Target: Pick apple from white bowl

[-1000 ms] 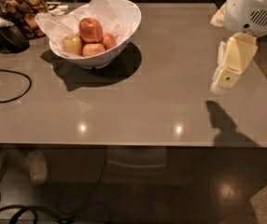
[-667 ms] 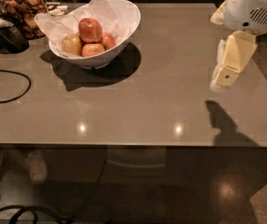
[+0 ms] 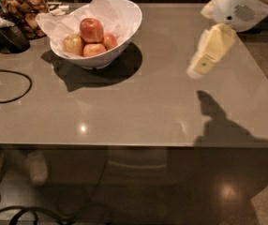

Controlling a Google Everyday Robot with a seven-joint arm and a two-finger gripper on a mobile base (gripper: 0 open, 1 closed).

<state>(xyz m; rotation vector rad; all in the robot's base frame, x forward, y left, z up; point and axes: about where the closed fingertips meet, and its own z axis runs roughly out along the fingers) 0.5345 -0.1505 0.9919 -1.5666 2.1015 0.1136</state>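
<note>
Apple tops white bowl; pincer hovers well apart, rightward.

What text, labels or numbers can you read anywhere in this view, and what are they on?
No readable text anywhere in this view.
apple and white bowl: no sticker or print shows.
glass jar at the far left: no label shows.
gripper, over the right side of the table, well away from the bowl: pale casing, no markings to read.
</note>
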